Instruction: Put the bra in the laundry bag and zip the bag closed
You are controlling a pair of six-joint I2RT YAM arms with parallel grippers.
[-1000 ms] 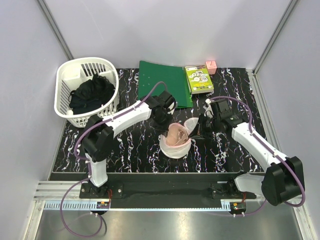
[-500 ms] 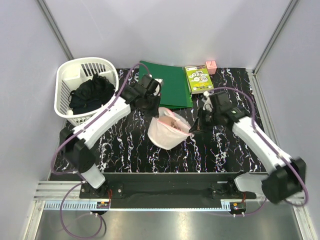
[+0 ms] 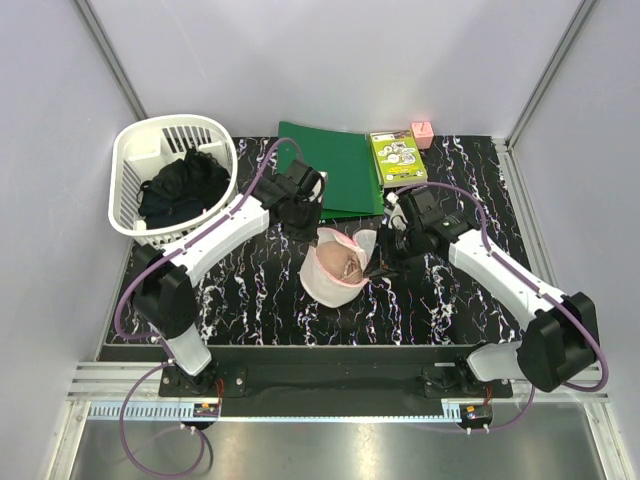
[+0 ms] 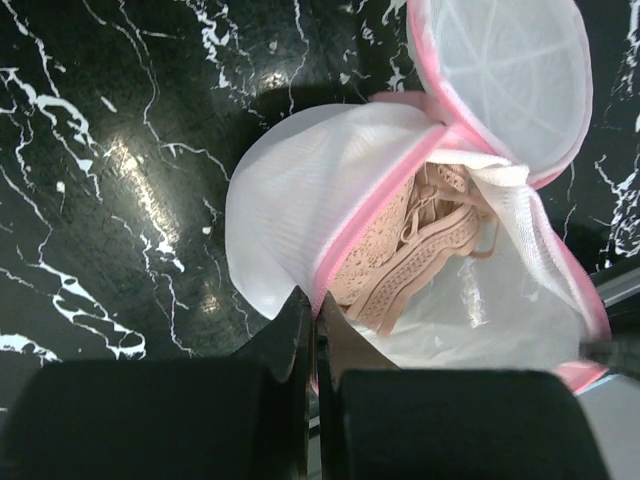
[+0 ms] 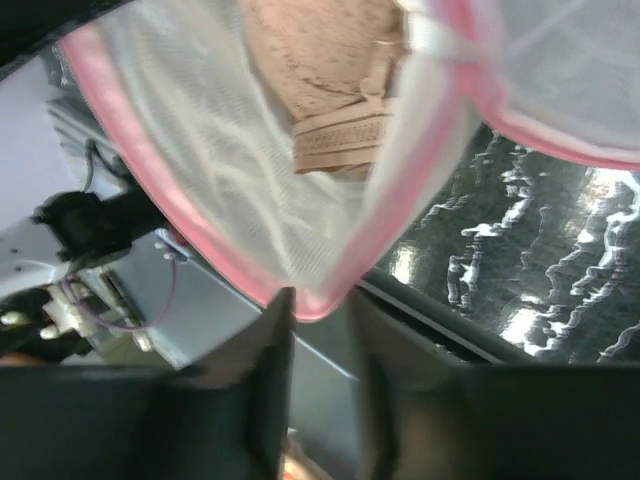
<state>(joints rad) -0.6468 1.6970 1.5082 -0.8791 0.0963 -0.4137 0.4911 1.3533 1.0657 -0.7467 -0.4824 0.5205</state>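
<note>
Step in hand, prob.: zipping; left gripper [image 4: 312, 305], fingers pressed together on the pink rim of the laundry bag [image 4: 290, 190], should keep it taut while right gripper [image 5: 320, 300], fingers slightly spread at bag's rim, finds the zip pull (not visible); basket [image 3: 125, 150], well left of bag, holds black clothes [image 3: 180, 190]; bag, lid open, holds the bra [image 4: 420, 250].

Left arm [image 3: 215, 240], right arm [image 3: 500, 272]: white links, black joints, purple cables; black tool fingers [image 4: 285, 345].
</note>
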